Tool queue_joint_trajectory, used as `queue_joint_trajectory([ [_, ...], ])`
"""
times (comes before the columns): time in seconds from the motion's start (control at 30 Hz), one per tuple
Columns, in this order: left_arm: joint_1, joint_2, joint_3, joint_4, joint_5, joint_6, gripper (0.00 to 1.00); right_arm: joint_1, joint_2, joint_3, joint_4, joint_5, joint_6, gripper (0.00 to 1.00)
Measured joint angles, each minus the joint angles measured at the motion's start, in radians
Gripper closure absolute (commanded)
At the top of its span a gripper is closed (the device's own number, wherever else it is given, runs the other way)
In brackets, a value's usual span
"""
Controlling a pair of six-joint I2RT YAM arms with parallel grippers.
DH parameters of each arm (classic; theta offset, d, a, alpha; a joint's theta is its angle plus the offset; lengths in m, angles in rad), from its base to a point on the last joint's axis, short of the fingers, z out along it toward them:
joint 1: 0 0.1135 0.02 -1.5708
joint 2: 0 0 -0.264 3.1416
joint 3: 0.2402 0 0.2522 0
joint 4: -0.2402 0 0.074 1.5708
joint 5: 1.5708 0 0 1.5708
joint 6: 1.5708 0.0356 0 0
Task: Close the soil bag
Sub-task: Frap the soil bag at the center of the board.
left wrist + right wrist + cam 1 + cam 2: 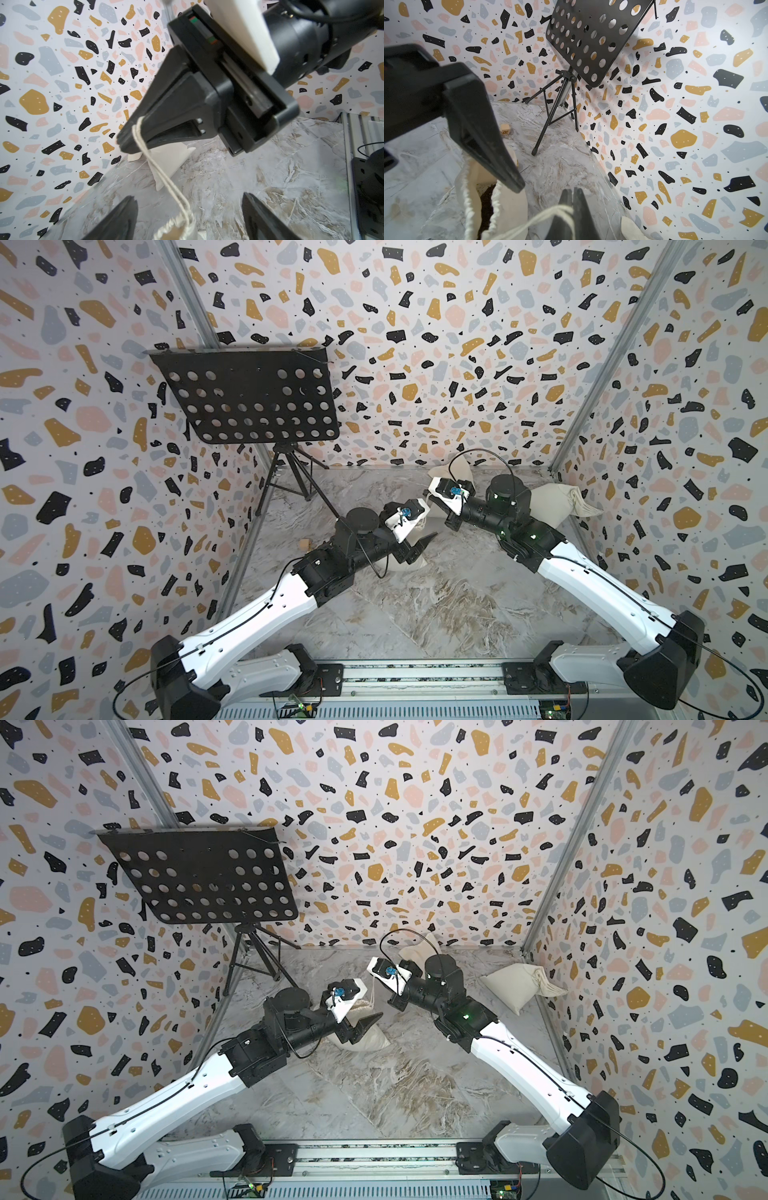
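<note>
Nearest the arm bases: left gripper (190,197), jaws spread wide and holding nothing. They sit one on either side of the neck of the soil bag (368,1042) and don't appear to touch the cloth.

The soil bag stands on the marble-look surface (415,614), about mid-depth and a bit left of centre. In both top views it is mostly hidden under the left wrist.

From the neck a doubled white cord (160,174) runs up, fairly straight, to the right gripper (125,141). It sits a little farther back and higher, jaws pressed together on the cord loop (the right wrist view shows the same pinch).

Progress – partway, I'd say. The cord is caught and the neck is puckered, but the mouth is not drawn shut: a dark gap of soil (486,197) shows between the ruffled edges. What's left, as I judge it, is more pull on the cord with the bag kept from sliding or lifting, until the gap is gone. The open left jaws look placed to pin or steady the neck.

Look of the bag: cream-white cloth, plump body, rim gathered into tight ruffles, standing upright – soil could spill if tugged hard.

Farther back, not the task's: a small wooden cube (505,129), a duller beige sack (561,502) by the right wall, a limp cream bag (453,468) at the back wall, and a black music stand (249,402) in the far left corner.
</note>
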Motion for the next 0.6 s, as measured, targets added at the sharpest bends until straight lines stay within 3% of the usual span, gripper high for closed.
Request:
queue_joint_trajectory([
  [0.2,-0.003,0.089,0.066,0.019,-0.064,0.021,0.67,0.002,-0.012,-0.001,-0.001,0.019,0.000,1.00],
  [0.37,-0.003,0.150,0.076,0.021,-0.141,0.040,0.91,0.002,-0.063,-0.018,-0.002,0.079,-0.001,1.00],
  [0.5,0.002,0.150,0.049,0.061,-0.228,0.041,0.96,0.007,-0.124,-0.056,-0.031,0.164,-0.014,1.00],
  [0.6,0.017,0.128,0.009,0.107,-0.264,0.035,0.90,0.019,-0.156,-0.097,-0.064,0.232,-0.026,1.00],
])
